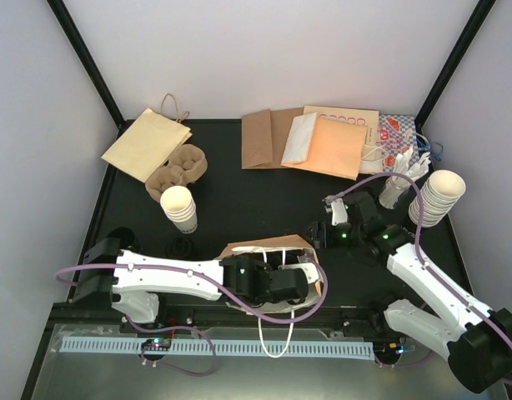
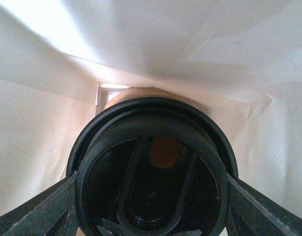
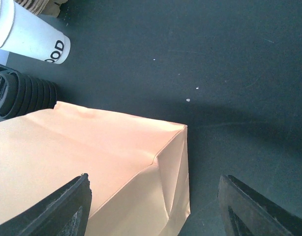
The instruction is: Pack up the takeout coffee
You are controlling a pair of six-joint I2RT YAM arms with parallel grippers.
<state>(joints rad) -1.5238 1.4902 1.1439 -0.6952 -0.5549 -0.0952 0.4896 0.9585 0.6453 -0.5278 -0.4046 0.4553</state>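
Tabletop [image 1: 239, 200] black, walls [image 1: 264, 50] white, left hand [image 2: 151, 214] pinching lidded cup [image 2: 151, 147], right hand [image 3: 153, 196] spread.

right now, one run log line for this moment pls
left gripper: shut on lidded cup, inside paper bag | right gripper: open, empty, by bag's side | bag: upright

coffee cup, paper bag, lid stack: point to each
coffee cup [image 2: 151, 196], left wrist view, black lid's centre
paper bag [image 3: 92, 157], right wrist view, flat side
lid stack [image 3: 28, 94], right wrist view, ribbed side
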